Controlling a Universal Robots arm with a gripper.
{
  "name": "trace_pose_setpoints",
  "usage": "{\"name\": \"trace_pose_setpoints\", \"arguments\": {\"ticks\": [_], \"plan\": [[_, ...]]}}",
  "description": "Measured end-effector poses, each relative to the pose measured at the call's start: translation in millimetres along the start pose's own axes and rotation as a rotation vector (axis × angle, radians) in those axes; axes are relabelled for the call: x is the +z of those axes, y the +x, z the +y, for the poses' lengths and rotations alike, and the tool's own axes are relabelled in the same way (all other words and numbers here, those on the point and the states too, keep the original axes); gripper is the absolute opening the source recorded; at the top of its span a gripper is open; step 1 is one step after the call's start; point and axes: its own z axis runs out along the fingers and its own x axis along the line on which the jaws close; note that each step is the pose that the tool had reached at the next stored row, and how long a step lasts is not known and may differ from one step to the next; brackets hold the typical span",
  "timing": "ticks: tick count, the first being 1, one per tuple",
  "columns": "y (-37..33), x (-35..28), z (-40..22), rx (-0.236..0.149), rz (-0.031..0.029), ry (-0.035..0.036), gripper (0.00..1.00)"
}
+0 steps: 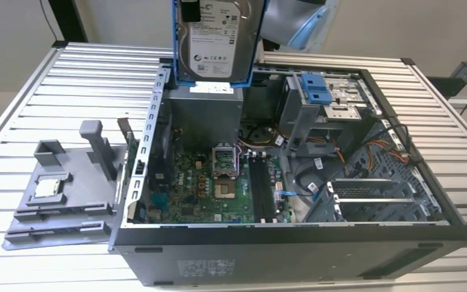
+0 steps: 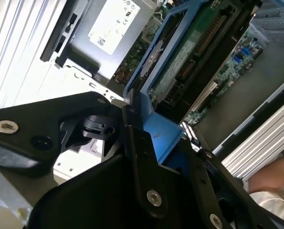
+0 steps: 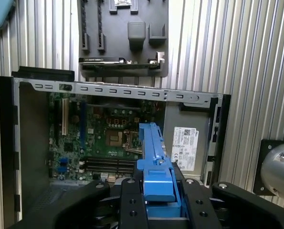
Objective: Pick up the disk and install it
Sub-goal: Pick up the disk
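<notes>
The disk, a silver hard drive with a white label in a blue plastic frame, hangs upright above the back of the open computer case, over the grey power supply. In both wrist views my gripper is shut on the blue frame of the disk, one black finger on each side. The second wrist view shows the gripper clamped on the frame and the green circuit-board side of the disk. The drive cage with blue latches stands at the case's back right.
The motherboard lies on the case floor, with cables and a card bracket to its right. A grey fixture tray holding a small square chip sits on the slatted table to the exterior view's left. A person's hand rests nearby.
</notes>
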Motion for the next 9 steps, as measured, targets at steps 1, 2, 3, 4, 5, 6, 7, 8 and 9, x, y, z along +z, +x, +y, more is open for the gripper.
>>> {"name": "trace_pose_setpoints", "arguments": {"ticks": [1, 2, 3, 4, 5, 6, 7, 8, 9], "plan": [[0.7, 0.0, -0.7, 0.0, 0.0001, 0.0, 0.0], [1.2, 0.0, -1.3, 0.0, 0.0, 0.0, 0.0], [1.6, 0.1, -1.8, 0.0, 0.0, 0.0, 0.0], [1.6, 0.0, -2.0, 0.0, 0.0001, -0.0001, 0.0], [1.6, 0.1, -2.0, 0.0, 0.0001, 0.0, 0.0], [1.7, 0.0, -2.1, 0.0, 0.0, -0.0001, 0.0], [1.7, 0.0, -2.1, 0.0, 0.0, 0.0, 0.0], [1.7, 0.0, -2.1, 0.0, 0.0, 0.0, 0.0], [1.7, 0.0, -2.2, 0.0, 0.0001, 0.0, 0.0]]}}
